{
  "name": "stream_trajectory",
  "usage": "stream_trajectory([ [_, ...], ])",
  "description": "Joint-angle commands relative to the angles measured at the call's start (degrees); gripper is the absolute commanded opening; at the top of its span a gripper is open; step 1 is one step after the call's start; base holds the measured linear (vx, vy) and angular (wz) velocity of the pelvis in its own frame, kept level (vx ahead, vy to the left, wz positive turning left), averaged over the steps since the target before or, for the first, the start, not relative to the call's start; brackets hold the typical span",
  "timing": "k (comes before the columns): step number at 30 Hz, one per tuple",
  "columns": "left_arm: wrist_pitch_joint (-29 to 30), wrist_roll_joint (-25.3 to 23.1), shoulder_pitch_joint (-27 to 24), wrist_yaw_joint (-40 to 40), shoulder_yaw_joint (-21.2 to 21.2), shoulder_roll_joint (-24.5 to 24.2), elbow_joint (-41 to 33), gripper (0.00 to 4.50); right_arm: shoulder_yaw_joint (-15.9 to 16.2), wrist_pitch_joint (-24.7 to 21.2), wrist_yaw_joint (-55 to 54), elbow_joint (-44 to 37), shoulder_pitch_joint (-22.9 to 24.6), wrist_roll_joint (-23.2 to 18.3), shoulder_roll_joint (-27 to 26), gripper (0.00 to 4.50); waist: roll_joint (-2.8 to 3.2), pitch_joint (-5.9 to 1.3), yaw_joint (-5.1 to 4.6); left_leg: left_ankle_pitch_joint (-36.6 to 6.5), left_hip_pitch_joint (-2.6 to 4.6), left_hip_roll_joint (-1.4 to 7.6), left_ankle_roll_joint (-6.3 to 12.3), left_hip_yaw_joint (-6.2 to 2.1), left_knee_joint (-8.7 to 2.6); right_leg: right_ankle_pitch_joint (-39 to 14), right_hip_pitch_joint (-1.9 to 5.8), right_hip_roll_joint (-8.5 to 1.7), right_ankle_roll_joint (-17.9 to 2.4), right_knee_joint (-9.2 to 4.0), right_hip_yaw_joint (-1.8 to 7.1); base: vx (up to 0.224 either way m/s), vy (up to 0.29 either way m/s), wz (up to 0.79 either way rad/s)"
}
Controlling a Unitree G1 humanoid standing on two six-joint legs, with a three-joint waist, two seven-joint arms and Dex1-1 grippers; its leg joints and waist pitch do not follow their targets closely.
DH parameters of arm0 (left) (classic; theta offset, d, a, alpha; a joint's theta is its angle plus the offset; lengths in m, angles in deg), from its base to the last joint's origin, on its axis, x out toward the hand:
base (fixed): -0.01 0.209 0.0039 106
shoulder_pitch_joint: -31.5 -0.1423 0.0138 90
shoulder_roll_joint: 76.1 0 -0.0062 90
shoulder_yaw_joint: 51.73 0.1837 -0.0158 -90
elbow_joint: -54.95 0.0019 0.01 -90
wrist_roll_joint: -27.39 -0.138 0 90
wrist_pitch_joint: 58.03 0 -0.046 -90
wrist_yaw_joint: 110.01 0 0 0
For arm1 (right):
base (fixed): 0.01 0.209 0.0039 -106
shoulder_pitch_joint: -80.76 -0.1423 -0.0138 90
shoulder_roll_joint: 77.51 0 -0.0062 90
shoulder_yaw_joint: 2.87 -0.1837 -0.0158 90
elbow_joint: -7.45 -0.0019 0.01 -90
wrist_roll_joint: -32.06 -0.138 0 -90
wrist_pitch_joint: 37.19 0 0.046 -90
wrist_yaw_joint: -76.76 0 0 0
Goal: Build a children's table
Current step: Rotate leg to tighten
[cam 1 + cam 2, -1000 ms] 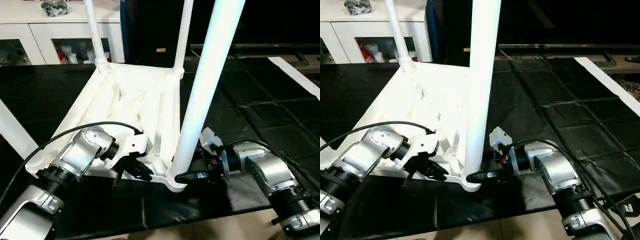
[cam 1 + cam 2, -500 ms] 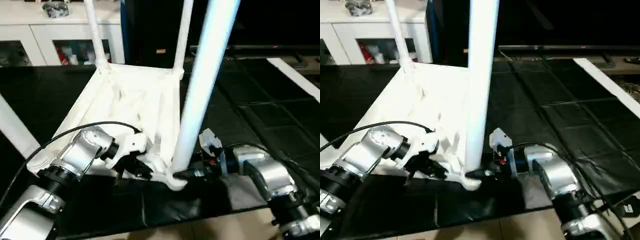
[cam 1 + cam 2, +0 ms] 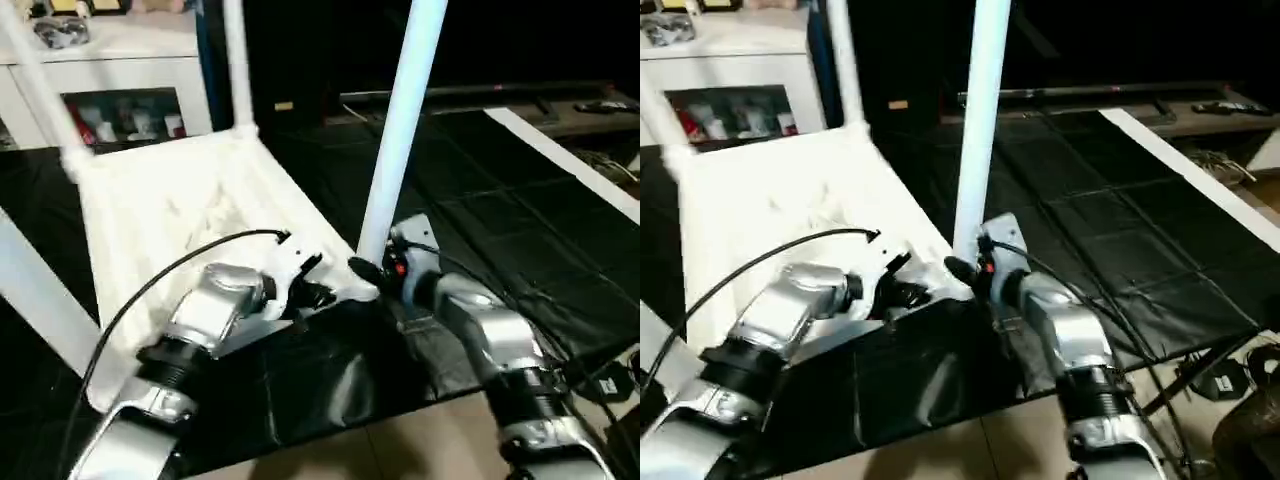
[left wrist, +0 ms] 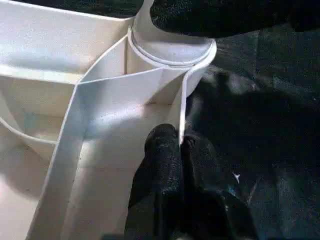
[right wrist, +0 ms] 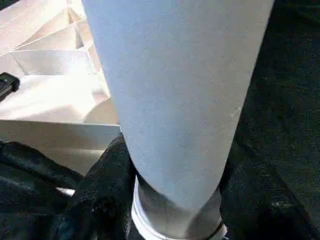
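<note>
A: Where does the children's table (image 3: 170,200) lie?

B: Upside down on the black mat (image 3: 480,230), ribbed underside up, legs rising from the corner sockets; a white cabinet (image 3: 120,70) stands behind.

A: And the right tool (image 5: 175,200)?

B: Its black fingers (image 5: 107,195) grasp the near leg (image 3: 395,130) just above its socket.

A: The left tool (image 4: 181,150)?

B: Clenched on the thin rim wall (image 4: 182,100) of the table, just beside that socket.

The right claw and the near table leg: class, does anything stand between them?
Nothing visible does. The right claw has a black finger on each side of the leg, just above the tabletop's corner socket.
</note>
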Motion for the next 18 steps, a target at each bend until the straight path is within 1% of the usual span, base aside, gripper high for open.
stream_trajectory([
  [1,-0.51,2.39,1.64,0.64,1.5,4.98,-3.12,0.0,6.07,-1.39,2.83,1.82,-0.21,-1.38,-5.52,2.69,0.12,-2.66,0.26,-18.07,-0.65,0.28,1.78,0.1,-4.21,-29.47,2.3,-2.65,-4.68,-5.59,1.83,0.0,0.0,0.0],
  [2,-0.39,2.3,1.56,0.69,1.49,4.88,-3.35,0.0,6.05,-1.25,2.78,1.78,-0.17,-1.22,-5.45,2.69,0.13,-2.64,0.25,-18.04,-0.6,0.34,1.82,0.11,-4.26,-29.07,2.27,-2.64,-4.9,-5.53,1.88,0.0,0.0,0.0],
  [3,-0.39,2.3,1.56,0.69,1.49,4.88,-3.35,0.0,6.05,-1.25,2.78,1.78,-0.17,-1.22,-5.45,2.88,0.18,-2.71,0.28,-17.56,-0.66,0.42,1.89,0.13,-4.29,-27.74,2.36,-2.65,-5.4,-5.31,2.02,0.0,0.0,0.0],
  [4,-1.53,1.99,1.19,-0.79,2.27,3.65,-3.44,0.0,5.86,-0.88,3.89,1.1,0.39,-1.42,-4.68,3.02,0.08,-2.82,0.39,-16.74,-0.59,0.5,1.99,0.23,-4.29,-25.97,2.32,-2.65,-6.05,-5.12,2.22,0.0,0.0,0.0],
  [5,-3.08,1.67,0.75,-2.74,3.2,2.1,-3.54,0.0,5.54,-0.46,5.77,0.16,1.17,-2.16,-3.55,3.02,0.1,-2.82,0.4,-16.31,-0.68,0.5,2.11,0.25,-4.32,-25.15,2.38,-2.63,-6.33,-5.03,2.31,0.0,0.0,0.0],
  [6,-4.31,1.49,0.4,-4.39,3.92,0.88,-3.62,0.0,5.29,-0.25,7.26,-0.64,1.82,-2.77,-2.55,3.13,0.13,-2.92,0.47,-15.33,-0.9,0.58,2.38,0.27,-4.38,-23.04,2.63,-2.65,-6.9,-4.71,2.47,0.0,0.0,0.0],
  [7,-4.31,1.49,0.4,-4.39,3.92,0.88,-3.62,0.0,5.29,-0.25,7.26,-0.64,1.82,-2.77,-2.55,3.13,0.14,-3.01,0.56,-14.83,-0.89,0.65,2.5,0.26,-4.37,-21.77,2.71,-2.67,-7.26,-4.51,2.53,0.0,0.0,0.0],
  [8,-5.11,1.41,0.14,-5.83,4.45,-0.15,-3.72,0.0,5.19,-0.08,8.66,-1.38,2.35,-3.3,-1.49,3.34,0.1,-3.09,0.58,-14.0,-0.84,0.74,2.83,0.33,-4.31,-19.76,2.76,-2.63,-8.17,-4.24,2.6,0.0,0.0,0.0],
  [9,-6.32,1.38,-0.11,-7.69,5.02,-1.32,-3.86,0.0,5.3,0.41,10.88,-2.3,2.94,-3.91,-0.06,3.42,0.16,-3.15,0.78,-13.34,-0.59,0.77,3.2,0.56,-4.14,-18.41,2.59,-2.62,-8.97,-4.19,2.75,0.0,0.0,0.0],
  [10,-6.91,1.4,-0.29,-9.31,5.48,-2.32,-4.0,0.0,5.44,0.65,13.01,-3.13,3.46,-4.44,1.36,3.42,0.18,-3.26,0.78,-12.3,-0.8,0.76,3.32,0.61,-4.05,-16.74,2.82,-2.63,-9.45,-3.89,2.82,0.0,0.0,0.0],
  [11,-6.91,1.4,-0.29,-9.31,5.48,-2.32,-4.0,0.0,5.44,0.65,13.01,-3.13,3.46,-4.44,1.36,3.51,0.2,-3.59,1.06,-9.58,-0.94,0.79,3.78,0.67,-3.92,-12.82,3.11,-2.63,-10.48,-3.38,2.85,0.0,0.0,0.0],
  [12,-8.13,1.37,-0.57,-11.74,6.24,-3.81,-4.32,0.0,5.56,1.53,16.18,-4.12,4.16,-4.97,3.34,3.69,0.2,-3.49,1.29,-7.94,-0.97,0.76,4.18,0.8,-3.85,-10.52,3.04,-2.6,-11.46,-3.19,2.86,0.0,0.0,0.0],
  [13,-8.13,1.37,-0.57,-11.74,6.24,-3.81,-4.32,0.0,5.56,1.53,16.18,-4.12,4.16,-4.97,3.34,3.69,0.2,-3.49,1.29,-7.94,-0.97,0.76,4.18,0.8,-3.85,-10.52,3.04,-2.6,-11.46,-3.19,2.86,0.0,0.0,0.0],
  [14,-8.84,1.61,-0.8,-14.62,7.02,-5.31,-4.78,0.0,5.51,2.38,19.51,-4.86,4.75,-5.58,5.41,3.84,0.39,-3.56,1.85,-6.63,-0.79,0.93,4.78,0.85,-3.73,-7.74,3.1,-2.54,-12.56,-2.77,2.86,0.0,0.0,0.0],
  [15,-9.58,2.03,-0.97,-18.06,7.9,-6.95,-5.33,0.0,5.2,3.49,23.1,-5.28,5.13,-6.2,7.75,3.84,0.56,-3.59,2.05,-6.25,-0.84,0.99,5.02,0.89,-3.7,-6.3,3.21,-2.52,-13.14,-2.46,2.88,0.0,0.0,0.0],
  [16,-9.94,2.18,-1.02,-19.18,8.19,-7.47,-5.52,0.0,5.07,3.65,24.21,-5.38,5.18,-6.43,8.45,4.0,0.51,-3.6,2.16,-6.27,-0.78,0.99,5.28,0.91,-3.66,-5.85,3.18,-2.52,-13.4,-2.51,2.88,0.0,0.0,0.0],
  [17,-10.59,2.48,-1.04,-21.4,8.76,-8.5,-5.8,0.0,5.1,4.09,26.72,-5.5,5.11,-6.69,9.99,4.0,0.6,-3.55,2.31,-5.95,-0.81,1.09,5.19,0.87,-3.69,-5.19,3.2,-2.56,-13.98,-2.32,2.9,0.0,0.0,0.0],
  [18,-11.31,2.59,-1.02,-22.85,9.16,-9.2,-5.89,0.0,5.25,4.36,28.58,-5.63,5.04,-6.81,11.1,4.15,0.49,-3.63,2.59,-6.36,-0.73,1.09,5.13,0.86,-3.63,-5.4,3.28,-2.58,-14.19,-2.3,2.83,0.0,0.0,0.0],
])
